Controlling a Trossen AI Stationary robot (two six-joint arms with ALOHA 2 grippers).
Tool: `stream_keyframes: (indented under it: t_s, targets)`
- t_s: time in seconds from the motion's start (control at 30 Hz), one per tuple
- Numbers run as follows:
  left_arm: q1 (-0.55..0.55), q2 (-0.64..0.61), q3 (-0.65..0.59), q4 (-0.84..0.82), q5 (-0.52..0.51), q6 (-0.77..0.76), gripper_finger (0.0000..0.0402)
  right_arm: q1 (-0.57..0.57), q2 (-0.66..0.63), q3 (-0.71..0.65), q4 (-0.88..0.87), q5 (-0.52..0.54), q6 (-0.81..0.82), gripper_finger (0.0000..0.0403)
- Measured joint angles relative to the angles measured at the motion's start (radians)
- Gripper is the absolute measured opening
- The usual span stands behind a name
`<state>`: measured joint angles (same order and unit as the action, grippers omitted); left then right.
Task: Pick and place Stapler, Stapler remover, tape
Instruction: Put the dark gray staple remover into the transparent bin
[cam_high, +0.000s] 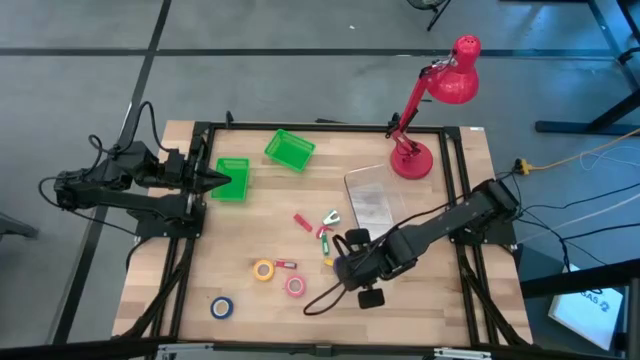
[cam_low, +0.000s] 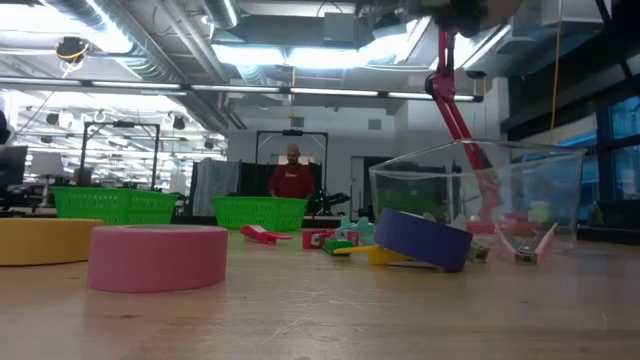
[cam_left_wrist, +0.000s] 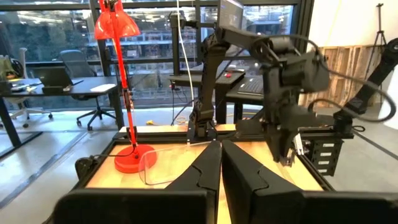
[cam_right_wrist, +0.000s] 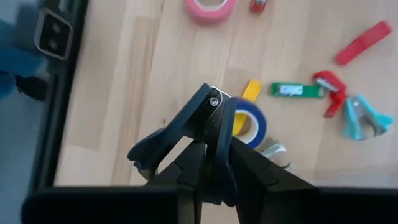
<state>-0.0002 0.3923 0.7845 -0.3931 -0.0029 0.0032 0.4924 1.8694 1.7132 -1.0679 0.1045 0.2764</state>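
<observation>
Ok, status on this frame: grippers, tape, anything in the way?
Left gripper shut, parked by green bin. Right gripper part open, empty, above blue tape roll. Roll tilted on yellow item; small clutter close beside.

An open-plan robotics lab: a wooden counter (cam_high: 240, 300) in a black frame stands on a grey concrete floor, with exposed ceiling ducts (cam_low: 150, 40), strip lights, desks, office chairs (cam_left_wrist: 84, 74) and a person (cam_low: 292, 175) beyond.
</observation>
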Motion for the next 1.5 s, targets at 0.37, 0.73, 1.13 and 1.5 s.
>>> stream_keyframes:
  t_s: [0.37, 0.73, 1.13, 1.5]
  targets:
    - [0.000, 0.000, 0.000, 0.000, 0.000, 0.000, 0.0010, -0.043, -0.002, 0.165, -0.092, 0.000, -0.020, 0.0065]
    - [0.000, 0.000, 0.000, 0.000, 0.000, 0.000, 0.0007, -0.148, -0.002, 0.202, -0.137, 0.000, -0.021, 0.0053]
    - [0.000, 0.000, 0.000, 0.000, 0.000, 0.000, 0.0007, -0.338, -0.019, 0.202, -0.144, 0.001, -0.048, 0.0051]
    - [0.000, 0.000, 0.000, 0.000, 0.000, 0.000, 0.0010, -0.494, -0.042, 0.202, -0.161, 0.001, -0.050, 0.0057]
